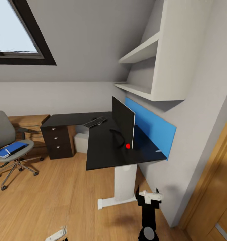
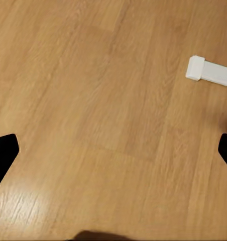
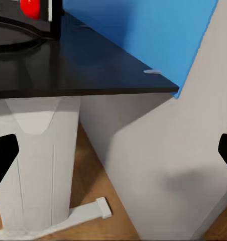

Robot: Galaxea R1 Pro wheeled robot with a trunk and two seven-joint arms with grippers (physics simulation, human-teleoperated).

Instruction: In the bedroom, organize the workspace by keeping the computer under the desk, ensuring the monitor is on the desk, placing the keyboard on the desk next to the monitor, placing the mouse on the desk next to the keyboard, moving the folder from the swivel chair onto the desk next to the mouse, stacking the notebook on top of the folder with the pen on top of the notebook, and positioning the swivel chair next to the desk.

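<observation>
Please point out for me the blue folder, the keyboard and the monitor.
folder (image 1: pixel 9 149), head view, middle of its blue cover, on the chair seat.
keyboard (image 1: pixel 94 122), head view, middle of its keys.
monitor (image 1: pixel 123 121), head view, middle of its black screen.

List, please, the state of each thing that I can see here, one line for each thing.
Wide black monitor: upright on the long black desk.
Slim dark keyboard: flat on the desk.
Bright blue folder: flat on the grey swivel chair seat.
Black drawer unit: drawers closed.
Left gripper: open, over the floor.
Right gripper: open, empty.
</observation>
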